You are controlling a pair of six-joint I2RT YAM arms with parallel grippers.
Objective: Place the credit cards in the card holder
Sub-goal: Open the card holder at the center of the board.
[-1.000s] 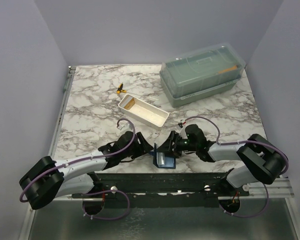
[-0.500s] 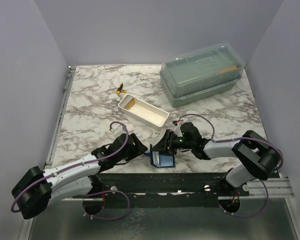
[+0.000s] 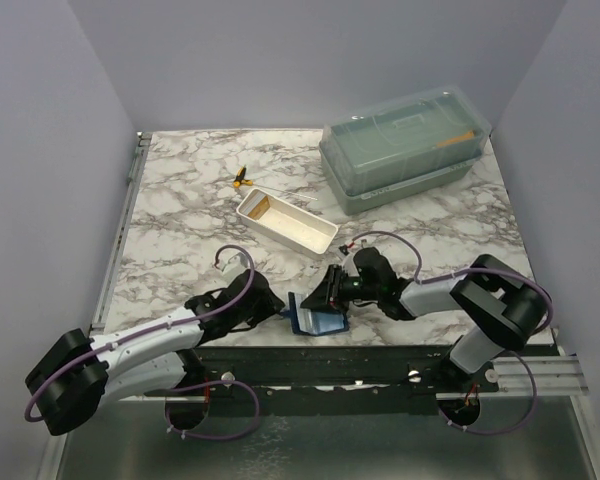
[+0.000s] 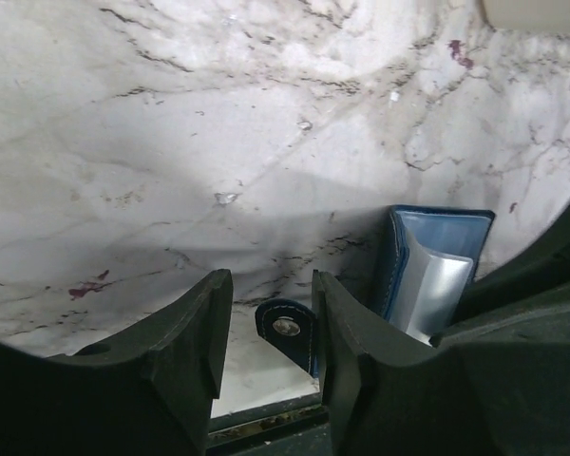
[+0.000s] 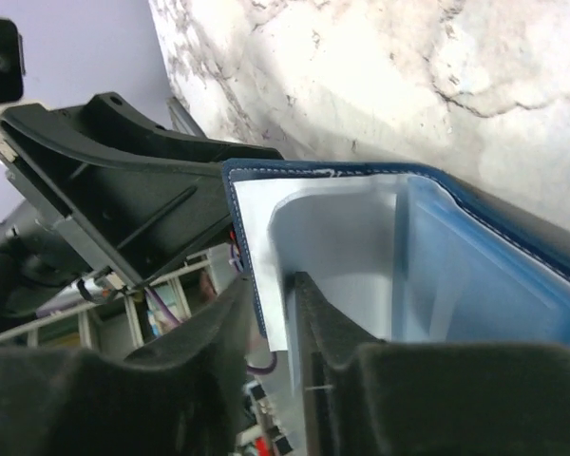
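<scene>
The navy-blue card holder [image 3: 315, 320] lies open at the table's near edge, its grey-blue pocket faces showing. My right gripper [image 3: 330, 297] is shut on one of its flaps, one finger inside the pocket side and one outside, as the right wrist view [image 5: 266, 294] shows. My left gripper [image 3: 278, 310] is open just left of the holder. In the left wrist view [image 4: 271, 304] the holder's snap tab [image 4: 287, 328] sits between the fingers, untouched on the left side. An orange-tan credit card [image 3: 259, 207] lies in the white tray's far end.
A long white tray [image 3: 300, 236] stands behind the arms at mid-table. A large translucent green lidded box [image 3: 405, 145] is at the back right. A small yellow and black object [image 3: 242, 178] lies behind the tray. The table's front rail [image 3: 320, 360] is right below the holder.
My right gripper has moved left with the card holder, which has slid left and opened wider. My left arm has drawn back to the left.
</scene>
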